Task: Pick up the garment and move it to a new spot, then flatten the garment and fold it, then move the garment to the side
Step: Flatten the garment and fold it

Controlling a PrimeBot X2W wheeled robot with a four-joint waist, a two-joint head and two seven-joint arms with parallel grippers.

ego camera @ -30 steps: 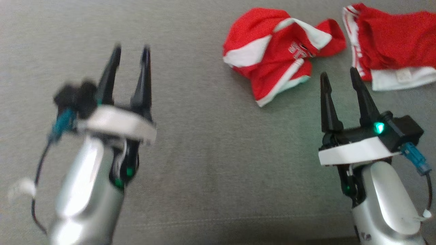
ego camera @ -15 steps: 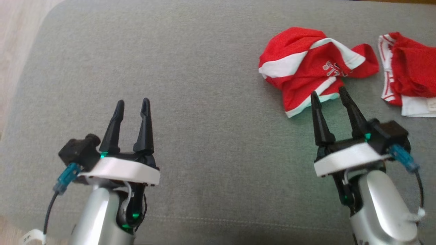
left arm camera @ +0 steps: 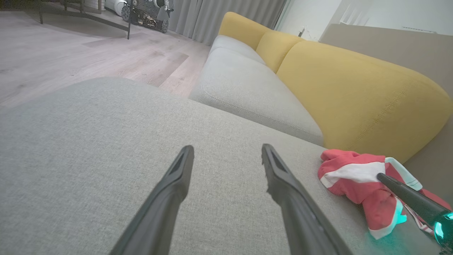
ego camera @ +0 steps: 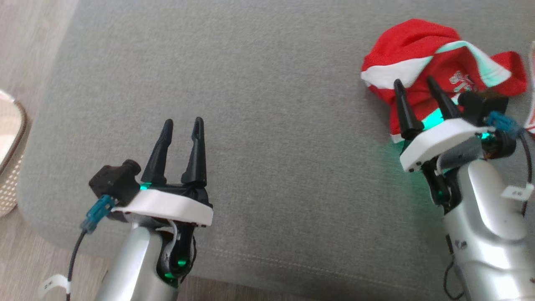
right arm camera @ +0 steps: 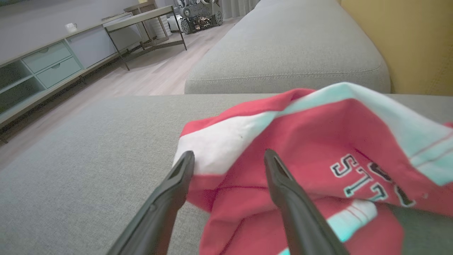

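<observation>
**Step in hand: first pick-up of the garment.**

1. Use the right end effector [ego camera: 413,81]. It is the one at the garment [ego camera: 418,46], which lies crumpled directly in front of its fingertips and runs off to its right.
2. Lower the fingers so that they straddle a raised fold. The red-and-white ridge between the tips looks like the best target.
3. Close on bunched layers, not on a single hem. A thin edge is likely to slip out during the lift.
4. Keep the tips off the grey seat cushion [ego camera: 267,83] beneath. Its fabric could catch between the fingers along with the cloth.
5. Lift until the garment hangs clear before carrying it. The bare cushion to the left of this end effector appears to offer room for flattening.

**End effector state.**

- Right: the fingers are spread wide and hold nothing. In the right wrist view one tip sits at the edge of the white panel and the other over the red cloth. Contact with the cloth cannot be confirmed.
- Left end effector [ego camera: 183,121]: the fingers are spread wide, empty, and hover over bare cushion. The garment is well apart from it, ahead and to its right.
- Beyond the garment, the yellow backrest [left arm camera: 354,88] rises behind the seat.
</observation>
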